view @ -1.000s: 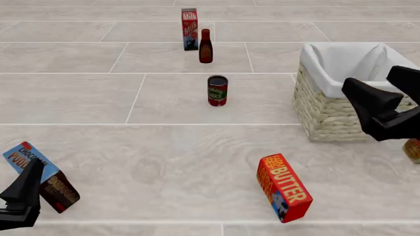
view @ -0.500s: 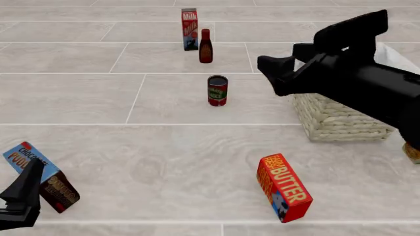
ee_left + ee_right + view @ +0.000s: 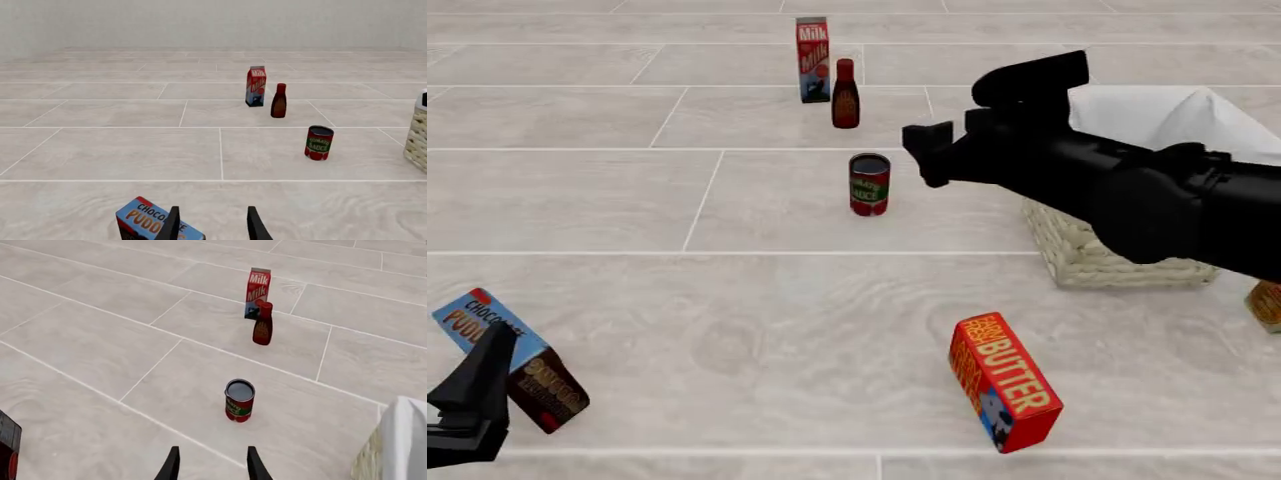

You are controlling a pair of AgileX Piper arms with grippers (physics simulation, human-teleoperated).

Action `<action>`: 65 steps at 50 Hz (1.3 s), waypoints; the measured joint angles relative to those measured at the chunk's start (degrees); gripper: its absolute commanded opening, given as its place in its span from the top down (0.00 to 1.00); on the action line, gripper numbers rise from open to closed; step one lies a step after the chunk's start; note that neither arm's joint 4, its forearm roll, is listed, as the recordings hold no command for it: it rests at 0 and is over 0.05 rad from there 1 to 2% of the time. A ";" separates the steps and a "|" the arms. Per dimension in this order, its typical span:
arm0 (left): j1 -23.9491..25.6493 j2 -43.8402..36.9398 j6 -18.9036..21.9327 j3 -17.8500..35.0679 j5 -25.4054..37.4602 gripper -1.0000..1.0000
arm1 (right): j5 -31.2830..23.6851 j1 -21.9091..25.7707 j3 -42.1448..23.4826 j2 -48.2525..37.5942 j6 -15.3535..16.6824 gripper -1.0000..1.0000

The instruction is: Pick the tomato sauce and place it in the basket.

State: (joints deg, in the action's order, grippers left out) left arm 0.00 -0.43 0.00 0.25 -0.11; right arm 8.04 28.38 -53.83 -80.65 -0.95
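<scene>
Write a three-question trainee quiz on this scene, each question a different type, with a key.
1. True or false: the can stands upright on the floor, outside the basket.
2. Multiple choice: in the front view, what stands directly behind the can, farther from the arms? A) the butter box B) the bottle beside the milk carton C) the pudding box
3. Fill in: the right tool has its fingers ____ and aims toward the can without touching it.

Key: 1 true; 2 B; 3 open.
</scene>
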 measured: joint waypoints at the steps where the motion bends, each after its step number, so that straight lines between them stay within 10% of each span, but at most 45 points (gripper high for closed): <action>1: 0.00 0.00 0.00 0.00 0.00 0.00 | 0.15 -0.10 -0.18 -0.46 -0.01 0.00; 65: 0.00 0.00 0.00 0.00 0.00 0.00 | 4.81 -3.31 -10.94 -22.88 0.15 0.00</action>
State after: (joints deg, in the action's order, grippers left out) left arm 0.00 -0.43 0.00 0.25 -0.11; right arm 12.85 25.07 -64.77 -103.53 -0.80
